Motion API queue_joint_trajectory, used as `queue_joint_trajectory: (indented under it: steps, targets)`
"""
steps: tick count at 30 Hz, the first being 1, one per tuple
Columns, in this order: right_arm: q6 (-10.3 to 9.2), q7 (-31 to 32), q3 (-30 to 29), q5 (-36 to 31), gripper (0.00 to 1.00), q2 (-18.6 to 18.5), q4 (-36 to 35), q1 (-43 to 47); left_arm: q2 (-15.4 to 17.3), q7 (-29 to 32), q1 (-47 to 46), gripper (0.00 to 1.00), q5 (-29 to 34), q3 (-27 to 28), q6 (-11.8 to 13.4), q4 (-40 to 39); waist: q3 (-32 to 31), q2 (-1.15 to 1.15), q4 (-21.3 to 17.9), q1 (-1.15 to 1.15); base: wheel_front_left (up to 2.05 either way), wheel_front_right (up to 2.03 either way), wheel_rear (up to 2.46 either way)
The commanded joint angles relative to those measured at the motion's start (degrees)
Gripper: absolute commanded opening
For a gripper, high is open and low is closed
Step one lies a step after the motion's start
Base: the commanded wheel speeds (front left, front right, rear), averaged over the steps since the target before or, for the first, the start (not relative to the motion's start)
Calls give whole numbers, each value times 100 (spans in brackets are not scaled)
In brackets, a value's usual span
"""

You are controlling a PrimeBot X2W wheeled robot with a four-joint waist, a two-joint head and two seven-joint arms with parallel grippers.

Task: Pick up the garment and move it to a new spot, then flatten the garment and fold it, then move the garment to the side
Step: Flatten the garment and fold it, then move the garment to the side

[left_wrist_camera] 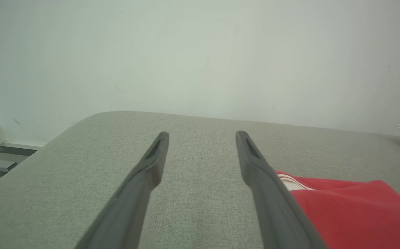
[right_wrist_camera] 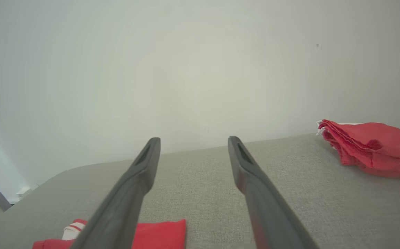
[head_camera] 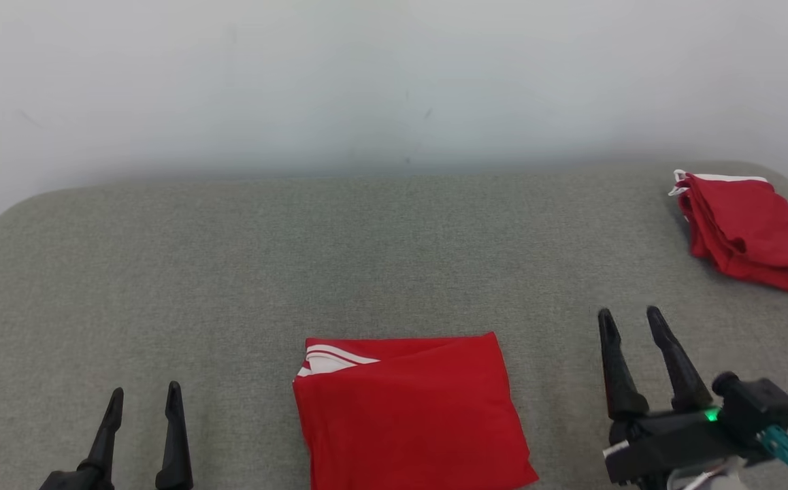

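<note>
The grey woven-fabric surface [head_camera: 394, 258] was seen bearing the red white-striped garment [head_camera: 411, 415], folded at its near edge; a rumpled red cloth heap [head_camera: 748, 231] lay far right. The left hand [head_camera: 146, 388] and right hand [head_camera: 629, 312] were held wide, empty. Folding was judged done; moving aside remained.

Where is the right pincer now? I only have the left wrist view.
Observer: The right pincer hangs open and empty, right of the folded red garment, apart from it.
Operator: Is the fold tidy? I see just a corner.
Observer: A neat rectangle lying flat, white-striped trim showing at its far left corner.
Operator: And that red scrap at my far right?
Observer: A second red garment, loosely folded, at the far right corner of the table.
</note>
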Motion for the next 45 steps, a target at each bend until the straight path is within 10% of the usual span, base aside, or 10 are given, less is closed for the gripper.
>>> queue_joint_trajectory:
  steps: [1,45]
  targets:
    - [-12,-22,-189,-116,100,98,-226,293,6,-17,79,100,37,32,8,-25,-33,0,-86,0,0,0,0]
    - [-12,-24,-455,-779,100,418,-380,1114,-33,-17,499,100,266,180,43,-240,-170,0,-21,0,0,0,0]
